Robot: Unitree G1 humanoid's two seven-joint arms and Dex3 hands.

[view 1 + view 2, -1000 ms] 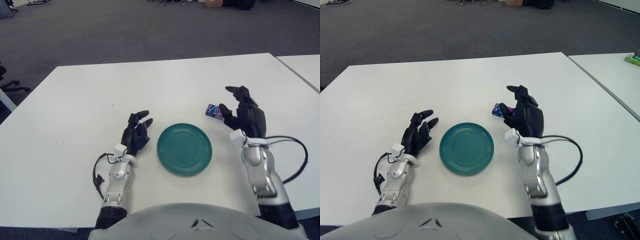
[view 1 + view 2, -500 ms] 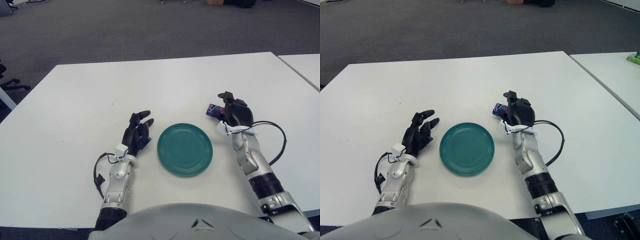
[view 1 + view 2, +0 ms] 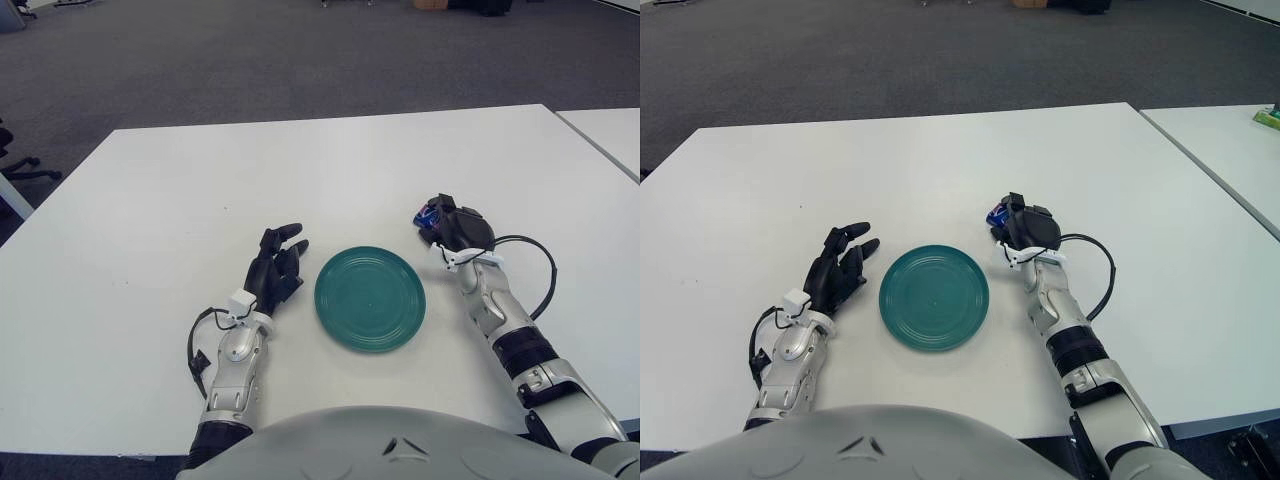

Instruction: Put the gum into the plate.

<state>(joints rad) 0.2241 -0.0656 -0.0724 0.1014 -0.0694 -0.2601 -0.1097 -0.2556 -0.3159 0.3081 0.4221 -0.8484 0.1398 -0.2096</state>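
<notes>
The gum (image 3: 427, 213) is a small blue-and-purple pack lying on the white table (image 3: 200, 180), just past the upper right rim of the round teal plate (image 3: 369, 297). My right hand (image 3: 447, 226) is down on the pack with its fingers still open, so only the pack's left end shows (image 3: 997, 214). The plate holds nothing. Left of the plate is my left hand (image 3: 277, 258), its fingers relaxed and holding nothing.
A black cable (image 3: 535, 270) loops beside my right forearm. A second white table (image 3: 612, 135) stands to the right across a narrow gap, with a green object (image 3: 1268, 118) on it. Grey carpet lies beyond the table's far edge.
My right hand dropped from above the gum, fingers spread, down onto the pack but has not closed over it yet. The left hand and the plate stayed put.
</notes>
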